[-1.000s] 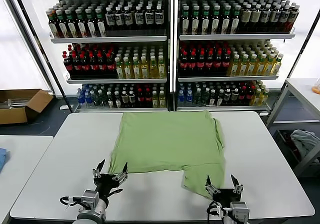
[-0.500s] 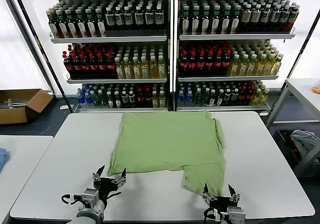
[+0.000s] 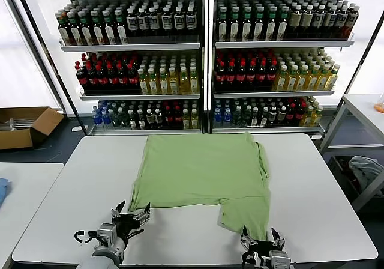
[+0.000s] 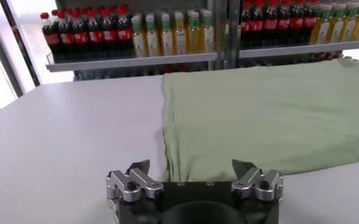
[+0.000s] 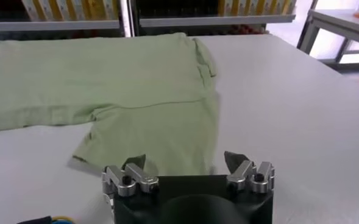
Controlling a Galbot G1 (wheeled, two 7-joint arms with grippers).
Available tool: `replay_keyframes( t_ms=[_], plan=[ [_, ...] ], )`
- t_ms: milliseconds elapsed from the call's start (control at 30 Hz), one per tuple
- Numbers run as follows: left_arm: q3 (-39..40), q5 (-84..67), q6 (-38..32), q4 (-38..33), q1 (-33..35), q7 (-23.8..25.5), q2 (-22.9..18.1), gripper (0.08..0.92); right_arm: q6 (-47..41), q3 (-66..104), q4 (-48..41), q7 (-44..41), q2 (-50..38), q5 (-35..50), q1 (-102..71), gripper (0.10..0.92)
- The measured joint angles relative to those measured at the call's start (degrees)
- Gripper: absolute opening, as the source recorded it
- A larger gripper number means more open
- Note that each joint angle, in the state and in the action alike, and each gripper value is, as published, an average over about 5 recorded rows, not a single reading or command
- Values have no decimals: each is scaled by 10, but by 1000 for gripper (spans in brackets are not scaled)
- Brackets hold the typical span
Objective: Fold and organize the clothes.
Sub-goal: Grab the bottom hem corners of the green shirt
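Both jaws came down; shirt (image 3: 201, 173) lies beyond them.

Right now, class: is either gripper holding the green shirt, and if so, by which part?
Nothing is held. The left gripper and the right gripper are both open near the green polo shirt, at its near edge.

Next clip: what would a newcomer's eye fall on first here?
A light green shirt lies spread flat on the white table, one flap hanging toward the near right edge. Behind it, shelves of bottles fill the background. At the near edge, the left claw is open just short of the shirt's near left corner, and the right claw is open by the flap's tip.
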Motion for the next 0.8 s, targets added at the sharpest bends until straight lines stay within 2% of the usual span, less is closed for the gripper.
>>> replay_keyframes(
  t_ms=[200, 367, 800],
  plan=[
    [-2, -6, 2, 9, -2, 1, 2, 823, 0, -3, -4, 2, 1, 0, -3, 820],
    [-1, -7, 4, 13, -2, 3, 4, 796, 5, -7, -9, 5, 2, -1, -5, 724],
    [5, -1, 7, 11, 2, 12, 3, 429, 12, -2, -22, 8, 2, 2, -3, 351]
  ],
)
